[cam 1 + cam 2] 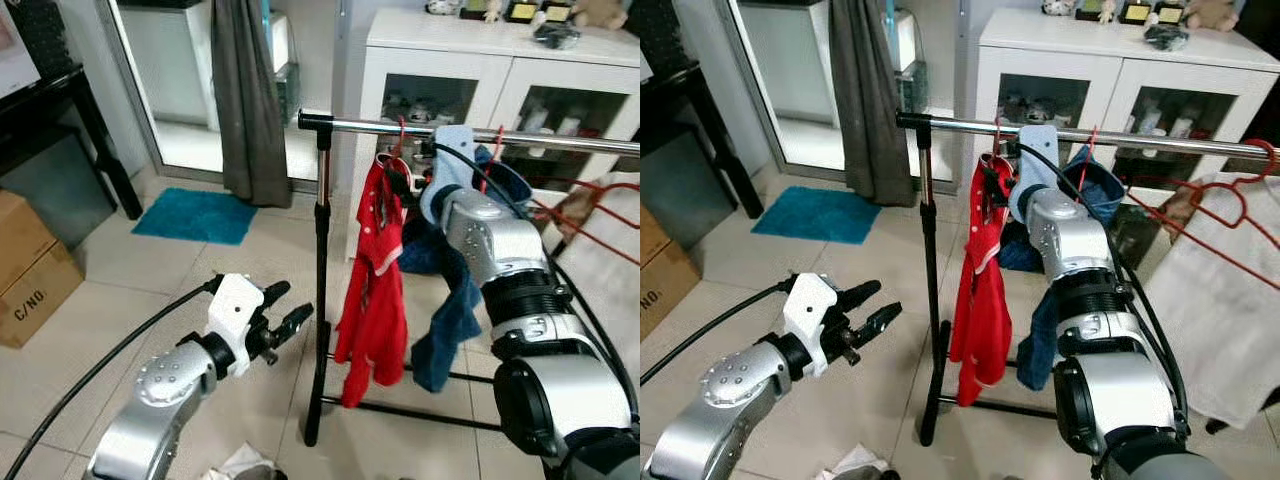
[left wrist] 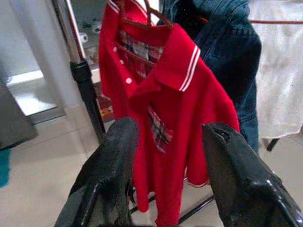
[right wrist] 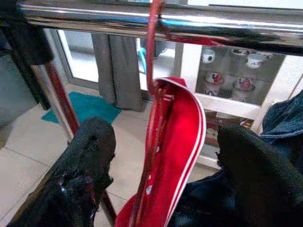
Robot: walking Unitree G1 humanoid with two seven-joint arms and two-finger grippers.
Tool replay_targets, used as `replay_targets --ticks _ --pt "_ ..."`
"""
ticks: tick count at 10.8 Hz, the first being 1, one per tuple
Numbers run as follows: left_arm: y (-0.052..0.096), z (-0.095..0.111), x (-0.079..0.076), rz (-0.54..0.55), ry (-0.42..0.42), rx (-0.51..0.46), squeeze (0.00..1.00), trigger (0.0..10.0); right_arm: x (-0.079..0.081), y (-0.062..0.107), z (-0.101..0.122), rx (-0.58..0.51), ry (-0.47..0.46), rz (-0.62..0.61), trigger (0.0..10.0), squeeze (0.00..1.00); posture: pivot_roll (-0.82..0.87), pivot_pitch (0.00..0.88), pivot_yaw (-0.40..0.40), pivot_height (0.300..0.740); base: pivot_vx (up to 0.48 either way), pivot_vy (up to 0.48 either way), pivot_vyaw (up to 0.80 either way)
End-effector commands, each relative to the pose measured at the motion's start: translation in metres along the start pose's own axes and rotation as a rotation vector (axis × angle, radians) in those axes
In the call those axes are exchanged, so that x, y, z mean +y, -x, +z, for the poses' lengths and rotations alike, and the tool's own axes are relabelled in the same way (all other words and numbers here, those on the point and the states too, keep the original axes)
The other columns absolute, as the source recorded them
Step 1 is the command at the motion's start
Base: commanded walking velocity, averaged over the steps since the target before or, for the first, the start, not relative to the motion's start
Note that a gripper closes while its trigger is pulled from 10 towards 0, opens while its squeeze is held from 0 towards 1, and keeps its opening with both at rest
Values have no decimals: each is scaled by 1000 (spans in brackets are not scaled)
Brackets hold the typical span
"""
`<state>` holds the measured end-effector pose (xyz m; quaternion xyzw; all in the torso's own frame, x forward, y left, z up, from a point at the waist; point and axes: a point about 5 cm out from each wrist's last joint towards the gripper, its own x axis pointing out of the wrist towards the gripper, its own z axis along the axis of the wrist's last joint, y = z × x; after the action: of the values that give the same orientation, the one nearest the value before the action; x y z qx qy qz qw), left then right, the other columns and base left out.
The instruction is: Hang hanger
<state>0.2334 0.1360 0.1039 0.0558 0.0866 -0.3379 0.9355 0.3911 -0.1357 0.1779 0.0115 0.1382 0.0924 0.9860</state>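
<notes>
Right gripper [image 3: 161, 156] is spread open astride the red hanger [image 3: 152, 52] hooked on the rail [image 1: 480, 133].
Its red shirt [image 1: 372, 290] is hung straight down, beside denim [image 1: 445, 330]; left gripper [image 1: 285, 320] is held open, well apart.

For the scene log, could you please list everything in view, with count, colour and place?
clothes rail: 1, chrome bar on black stand, centre
red shirt: 1, red, on a red hanger hooked over the rail
denim garment: 1, blue, hanging beside the shirt
white cloth: 1, white, robot's right
cabinet: 1, white, behind the rail
curtain: 1, grey, by the doorway
mat: 1, teal, floor
cardboard box: 1, brown, robot's left
left claw: open, low, apart from the shirt
right claw: open, at the shirt's collar
</notes>
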Motion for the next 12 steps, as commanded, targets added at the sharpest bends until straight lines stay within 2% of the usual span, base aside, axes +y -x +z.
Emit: replay_targets --ticks 1,4,7,8,10,12 --pt "-1 0 2 26 2 11 0 10000 -1 0 4 -20 -10 3 10000 0 16 0 23 740 0 0 0" --pt "-7 14 14 192 87 -94 0 10000 -2 18 3 -100 18 27 10000 0 17 0 27 740 0 0 0" --pt "-12 13 12 208 95 -85 0 10000 3 44 -13 -121 55 77 10000 0 2 0 52 740 0 -378 0" --pt "-13 13 12 209 94 -85 0 10000 4 45 -15 -119 56 83 10000 0 2 0 54 740 0 -390 0" --pt "-12 13 17 244 109 -85 0 10000 14 50 -15 -141 61 121 10000 0 10 0 54 740 0 0 0" --pt "-11 15 19 254 82 -94 0 10000 19 53 -11 -154 46 130 10000 0 15 0 51 740 0 0 0"
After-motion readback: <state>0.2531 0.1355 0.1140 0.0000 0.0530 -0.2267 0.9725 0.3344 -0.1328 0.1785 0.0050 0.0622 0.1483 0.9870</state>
